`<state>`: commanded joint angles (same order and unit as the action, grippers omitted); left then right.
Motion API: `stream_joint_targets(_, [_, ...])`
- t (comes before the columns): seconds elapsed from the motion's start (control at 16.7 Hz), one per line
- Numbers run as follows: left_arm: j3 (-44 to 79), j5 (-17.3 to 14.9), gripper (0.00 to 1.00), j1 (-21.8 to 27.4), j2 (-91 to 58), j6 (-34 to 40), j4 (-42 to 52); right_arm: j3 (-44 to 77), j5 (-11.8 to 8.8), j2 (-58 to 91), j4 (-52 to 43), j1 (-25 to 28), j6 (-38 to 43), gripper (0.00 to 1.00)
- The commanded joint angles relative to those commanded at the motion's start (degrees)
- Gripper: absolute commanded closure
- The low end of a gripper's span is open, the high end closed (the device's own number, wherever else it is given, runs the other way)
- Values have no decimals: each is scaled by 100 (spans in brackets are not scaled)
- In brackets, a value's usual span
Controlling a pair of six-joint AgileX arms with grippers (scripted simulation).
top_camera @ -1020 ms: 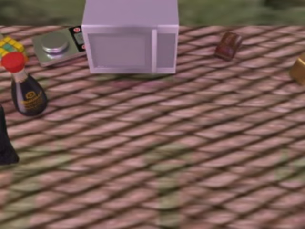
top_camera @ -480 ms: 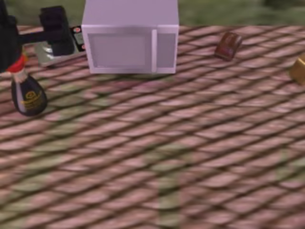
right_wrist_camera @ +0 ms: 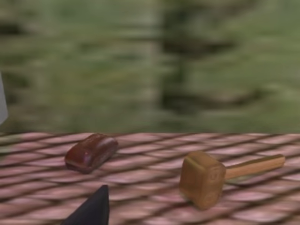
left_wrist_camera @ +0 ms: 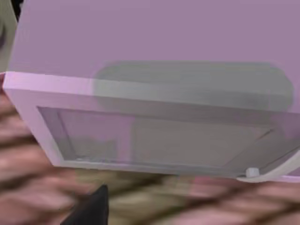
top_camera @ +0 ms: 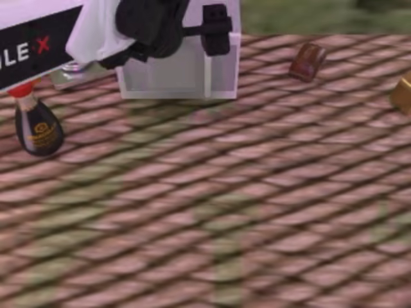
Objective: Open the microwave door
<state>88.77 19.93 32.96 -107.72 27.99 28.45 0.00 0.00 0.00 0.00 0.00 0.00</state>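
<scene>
The pale lavender microwave stands at the back of the table, its top half covered by my left arm. Its door is shut, with the slim silver handle along the door's right edge. My left gripper hovers open above the microwave's top, just over the handle's line and touching nothing. From the left wrist, the microwave shows from above, with the door window, the handle and one dark fingertip. My right arm is parked outside the top view; one fingertip shows, with nothing held.
A soy sauce bottle stands at the left. A grey kitchen scale peeks out under the left arm. A brown loaf-shaped object and a wooden mallet lie at the right; both objects also show from the right wrist.
My left arm has swung in from the left edge across the back of the table. Its gripper has moved from beside the scale to above the microwave. The door stays shut.
</scene>
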Motion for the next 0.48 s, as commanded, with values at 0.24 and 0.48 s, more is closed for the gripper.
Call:
stream_joint_targets(0.24, [868, 222, 0, 354, -1099, 271, 393, 0, 0, 0, 0, 0, 0, 0])
stream_joint_targets(0.48, [1058, 271, 0, 430, -1324, 327, 487, 0, 0, 0, 0, 0, 0, 0])
